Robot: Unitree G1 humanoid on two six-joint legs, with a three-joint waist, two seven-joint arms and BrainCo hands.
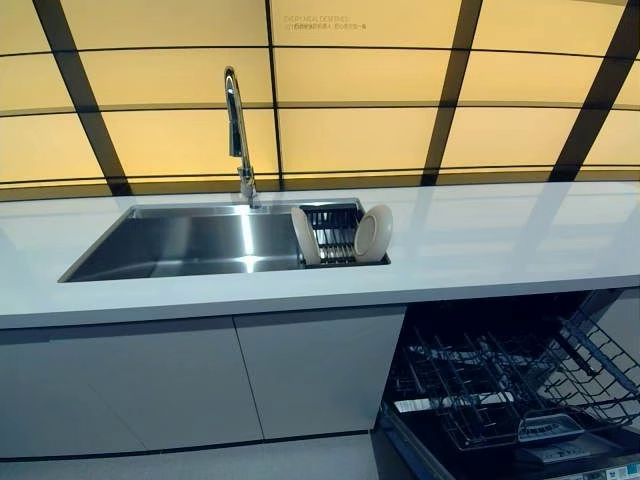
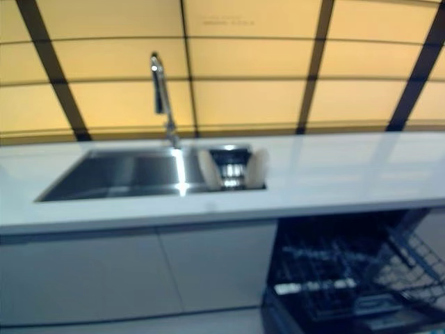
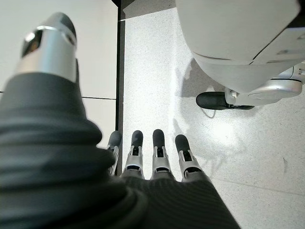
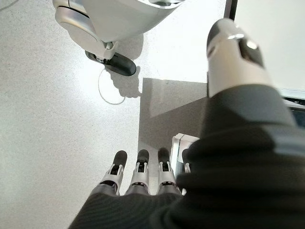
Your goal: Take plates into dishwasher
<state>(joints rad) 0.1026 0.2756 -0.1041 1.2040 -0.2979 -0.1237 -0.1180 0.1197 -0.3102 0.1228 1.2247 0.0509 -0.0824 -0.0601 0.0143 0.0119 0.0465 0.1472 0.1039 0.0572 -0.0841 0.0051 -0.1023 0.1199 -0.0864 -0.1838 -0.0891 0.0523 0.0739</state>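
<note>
Plates: two cream round plates point(image 1: 373, 233) stand on edge in dark wire drying rack point(image 1: 331, 238) at right end of stainless steel sink point(image 1: 190, 243), set in white countertop point(image 1: 480, 240). Chrome gooseneck tap point(image 1: 238, 135) behind sink. Open dishwasher point(image 1: 500, 385) below right, wire lower rack pulled out. Left hand point(image 3: 147, 152) and right hand point(image 4: 138, 174) hang over pale speckled floor point(image 3: 157, 62), fingers straight, holding nothing.

two pale plates point(image 1: 372, 234) stand on edge in the sink's rack point(image 1: 330, 236); dishwasher point(image 1: 510, 395) open below.
</note>
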